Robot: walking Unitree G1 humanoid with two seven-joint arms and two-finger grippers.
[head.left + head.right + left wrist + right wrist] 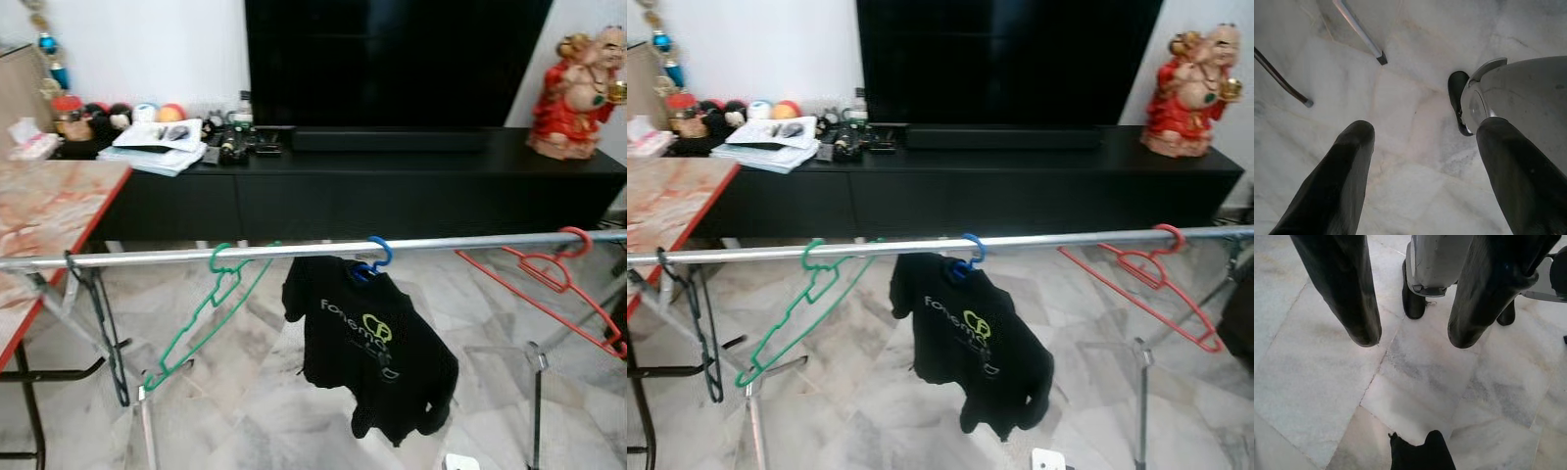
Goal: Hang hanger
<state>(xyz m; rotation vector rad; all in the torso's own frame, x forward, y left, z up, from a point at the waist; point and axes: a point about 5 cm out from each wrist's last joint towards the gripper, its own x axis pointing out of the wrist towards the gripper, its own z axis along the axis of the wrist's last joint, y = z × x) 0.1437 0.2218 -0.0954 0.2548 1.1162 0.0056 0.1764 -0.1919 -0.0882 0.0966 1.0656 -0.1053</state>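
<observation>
A long metal rail point(313, 251) spans the room in front of the black TV cabinet point(392, 191), set at a height that lets clothes hang free above the marble floor point(1415, 161). At its middle a black T-shirt point(377, 348) droops from a blue hanger point(376, 257) whose hook sits over the rail, so the task looks done. A red hanger point(549, 279), a green hanger point(211, 308) and a black hanger point(98, 313) hang bare nearby. The left gripper point(1420, 147) and the right gripper point(1410, 340) hang idle toward the floor, each with its fingers spread and holding nothing.
</observation>
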